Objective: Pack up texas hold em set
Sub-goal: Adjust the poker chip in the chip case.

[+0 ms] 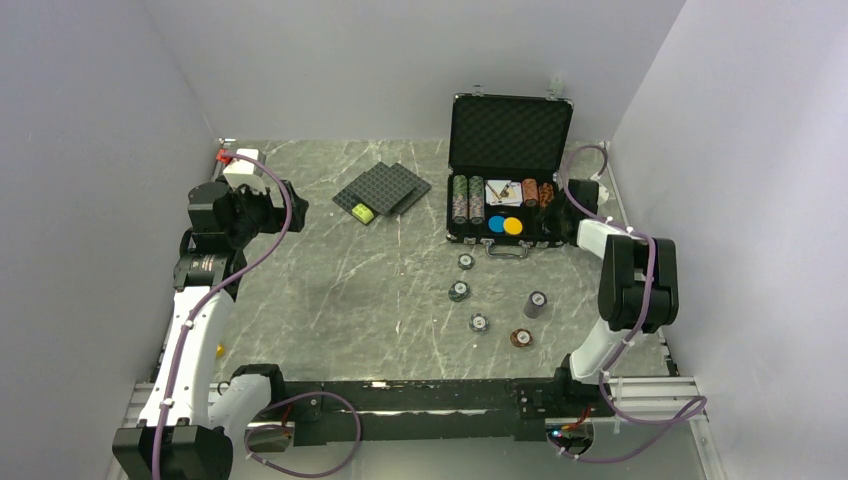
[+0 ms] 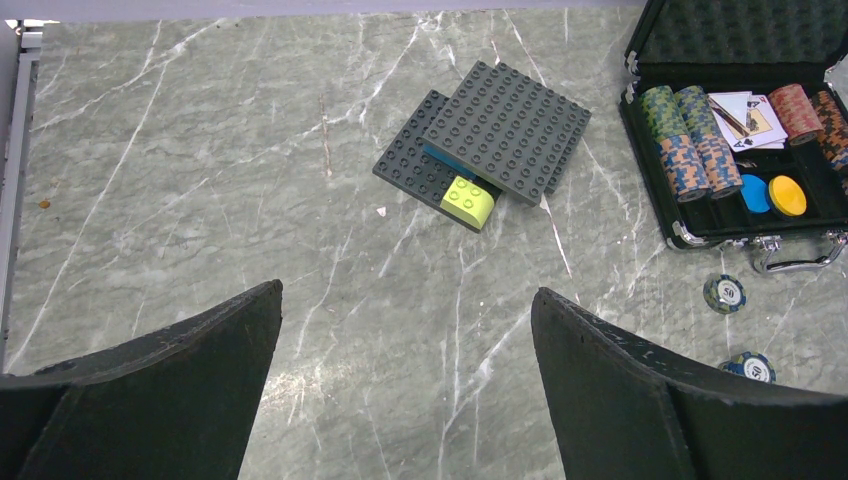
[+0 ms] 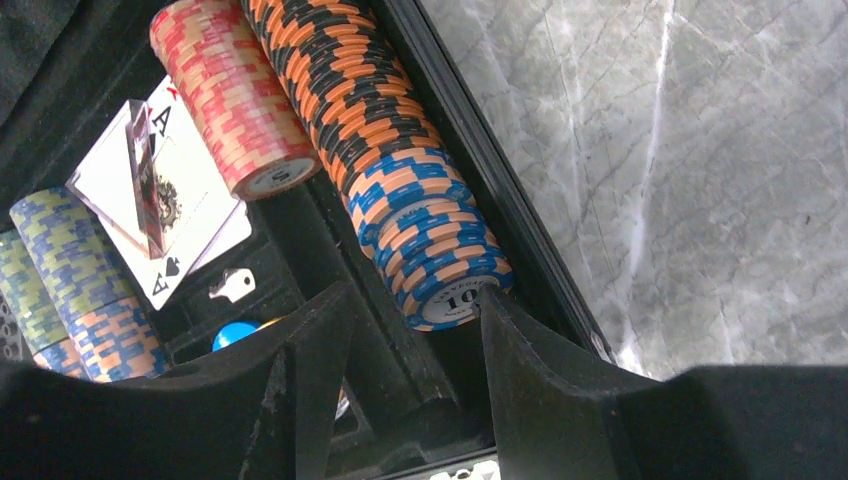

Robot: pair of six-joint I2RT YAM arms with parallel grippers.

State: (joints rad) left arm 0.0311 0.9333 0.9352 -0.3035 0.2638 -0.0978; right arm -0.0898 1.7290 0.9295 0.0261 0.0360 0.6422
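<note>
1. The briefcase [image 1: 510,135] stood open at the far right of the table [image 1: 350,290], with its foam-lined lid upright.
2. The tray held, from left to right: two rows of green chips [image 1: 467,198], the cards [image 1: 504,191], a red chip row [image 3: 235,110] and an orange-and-black chip row [image 3: 400,170] whose near end was blue and orange.
3. The front compartment held a blue disc [image 1: 496,224] just beside an orange disc [image 1: 513,225].
4. Five loose chip stacks [image 1: 479,323] lay on the table in front of the case.
5. My right gripper [image 3: 415,298] hung over the tray's right end. Its fingers were spread, one on either side of the near end of the orange-and-black chip row.
6. My left gripper [image 2: 405,300] was spread wide over bare table, well apart from the case. The grey studded plates [image 2: 500,130] and a yellow-green brick [image 2: 468,202] lay beyond it.
</note>
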